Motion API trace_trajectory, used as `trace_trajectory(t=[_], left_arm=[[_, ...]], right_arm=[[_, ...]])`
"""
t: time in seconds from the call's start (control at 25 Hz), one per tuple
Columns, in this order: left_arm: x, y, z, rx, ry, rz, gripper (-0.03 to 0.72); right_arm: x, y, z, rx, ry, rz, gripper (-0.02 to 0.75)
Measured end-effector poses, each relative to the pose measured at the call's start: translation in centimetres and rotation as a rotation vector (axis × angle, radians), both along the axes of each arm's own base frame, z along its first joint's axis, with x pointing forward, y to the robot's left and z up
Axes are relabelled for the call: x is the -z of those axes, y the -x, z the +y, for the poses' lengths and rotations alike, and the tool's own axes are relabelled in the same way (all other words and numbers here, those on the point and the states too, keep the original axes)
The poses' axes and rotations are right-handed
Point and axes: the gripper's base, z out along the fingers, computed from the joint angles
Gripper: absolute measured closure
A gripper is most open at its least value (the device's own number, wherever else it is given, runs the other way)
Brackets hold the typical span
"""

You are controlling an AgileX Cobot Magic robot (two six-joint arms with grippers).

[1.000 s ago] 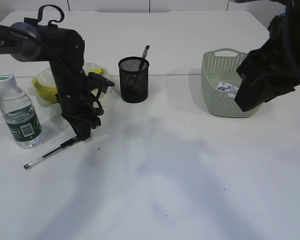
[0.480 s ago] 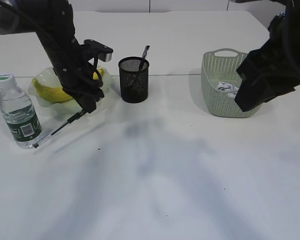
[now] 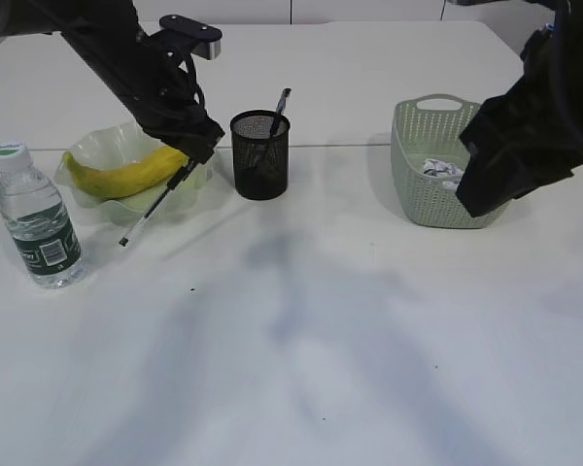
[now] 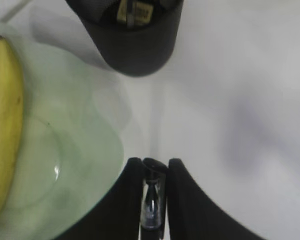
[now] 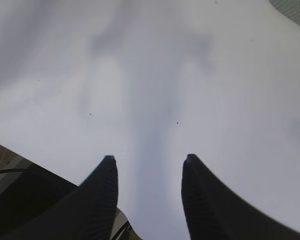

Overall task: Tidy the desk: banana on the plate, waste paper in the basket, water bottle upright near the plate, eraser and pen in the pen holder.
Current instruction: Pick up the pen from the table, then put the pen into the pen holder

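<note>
My left gripper (image 3: 196,155) (image 4: 154,165) is shut on a black pen (image 3: 155,205) (image 4: 151,205) and holds it in the air, slanting down to the left, just left of the black mesh pen holder (image 3: 260,155) (image 4: 135,40). The holder has another pen and small items inside. The banana (image 3: 126,177) (image 4: 2,125) lies on the pale green plate (image 3: 107,146) (image 4: 70,165). The water bottle (image 3: 37,218) stands upright left of the plate. Crumpled paper (image 3: 439,171) lies in the green basket (image 3: 437,199). My right gripper (image 5: 149,162) is open and empty, raised at the right.
The white desk's (image 3: 301,340) seam runs behind the holder and basket. The right arm's dark body (image 3: 525,126) hangs over the basket's right side. The right wrist view shows bare desk, the desk's edge at lower left and a corner of the basket at top right.
My left gripper has lifted the pen off the desk and carried it up and to the right, from beside the bottle to beside the pen holder. The right arm has not moved.
</note>
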Motion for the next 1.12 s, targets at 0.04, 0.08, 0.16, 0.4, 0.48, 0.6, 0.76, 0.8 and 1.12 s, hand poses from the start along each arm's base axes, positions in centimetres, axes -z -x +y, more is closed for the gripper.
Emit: trace_trajectory(t=[0.04,0.08,0.16,0.4,0.48,0.6,0.76,0.8,1.12], left_arm=[[-0.1,-0.2,-0.1,-0.007,0.017,-0.02,0.615],[-0.2,-0.4,-0.2,-0.015,0.036,-0.04,0.615],[-0.5,-0.7,-0.5,-0.032,0.075,-0.073,0.615],[-1.3,-1.6,-0.9,-0.081,0.171,-0.177,0.615],[-1.6,-1.9,-1.0,-0.1,0.2,-0.218,0.615],[-2.4,-2.3,-1.0,-0.125,0.241,-0.281,0.615],[-3.4,-2.8,-1.1,-0.171,0.309,-0.359,0.615],[-3.5,-2.9,-1.1,-0.184,0.327,-0.376,0.615],[-5.2,-4.0,-0.8,-0.296,0.454,-0.54,0.615]], right_arm=[[0.0,0.0,0.0,0.0,0.0,0.0,0.417],[0.0,0.0,0.0,0.0,0.0,0.0,0.417],[0.0,0.0,0.0,0.0,0.0,0.0,0.417],[0.0,0.0,0.0,0.0,0.0,0.0,0.417],[0.0,0.0,0.0,0.0,0.0,0.0,0.417],[0.0,0.0,0.0,0.0,0.0,0.0,0.417],[0.0,0.0,0.0,0.0,-0.002,0.001,0.417],[0.0,0.0,0.1,0.0,-0.006,0.003,0.417],[0.0,0.1,0.2,-0.001,-0.024,0.012,0.417]])
